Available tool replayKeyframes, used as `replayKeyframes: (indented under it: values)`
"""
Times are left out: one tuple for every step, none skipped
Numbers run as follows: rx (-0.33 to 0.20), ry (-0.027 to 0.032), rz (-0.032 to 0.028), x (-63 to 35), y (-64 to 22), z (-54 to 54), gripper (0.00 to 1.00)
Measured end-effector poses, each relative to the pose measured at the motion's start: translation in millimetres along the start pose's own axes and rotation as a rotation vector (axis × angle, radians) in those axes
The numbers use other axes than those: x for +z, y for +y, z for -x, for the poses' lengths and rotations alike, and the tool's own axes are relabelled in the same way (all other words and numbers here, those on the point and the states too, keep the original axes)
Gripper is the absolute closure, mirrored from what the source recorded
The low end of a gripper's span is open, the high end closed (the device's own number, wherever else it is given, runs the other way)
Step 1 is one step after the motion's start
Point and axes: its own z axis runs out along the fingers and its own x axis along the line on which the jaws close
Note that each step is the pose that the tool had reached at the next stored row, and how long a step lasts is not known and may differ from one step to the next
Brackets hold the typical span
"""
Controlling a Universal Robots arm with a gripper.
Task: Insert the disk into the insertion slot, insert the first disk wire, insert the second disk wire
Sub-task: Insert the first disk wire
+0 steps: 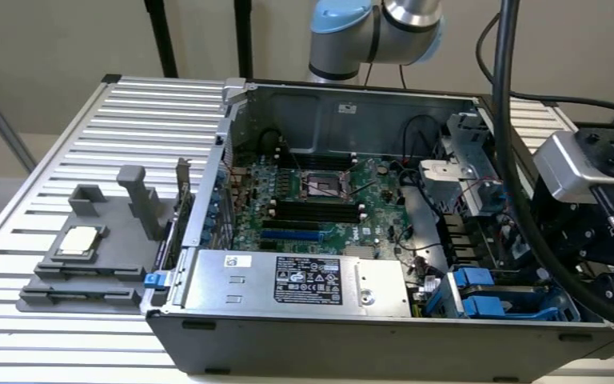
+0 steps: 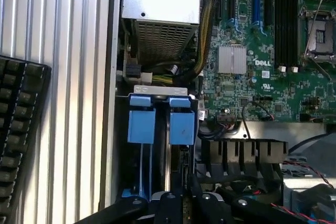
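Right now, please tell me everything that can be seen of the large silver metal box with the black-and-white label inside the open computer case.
The large silver metal box is a rectangular housing of bare sheet metal, lying flat against the near wall of the open grey computer case. Its top carries a black-and-white label and a small white sticker. In the wrist view one end is a perforated grille, with a black-and-yellow sleeved cable bundle beside it.

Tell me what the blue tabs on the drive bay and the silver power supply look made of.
The blue tabs look like moulded plastic: uniform bright colour, matte. The power supply looks like bare sheet metal: dull silver, with a perforated vent face.
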Motion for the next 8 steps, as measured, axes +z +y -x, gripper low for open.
replayKeyframes:
  values:
    - [0.000, 0.0061, 0.0000, 0.3, 0.0, 1.2, 0.84]
    - [0.000, 0.0103, 0.0000, 0.4, 0.1, 2.6, 0.84]
    - [0.001, 0.0133, 0.0000, 0.6, 0.1, 3.9, 0.84]
    - [0.001, 0.0158, 0.0000, 0.9, 0.2, 5.1, 0.84]
    - [0.002, 0.0177, 0.0000, 1.0, 0.3, 5.9, 0.84]
    - [0.004, 0.0193, -0.0001, 1.1, 0.4, 6.2, 0.84]
    - [0.008, 0.0202, -0.0005, 1.3, 0.4, 6.2, 0.84]
    - [0.013, 0.0212, -0.0010, 1.2, 0.3, 6.2, 0.84]
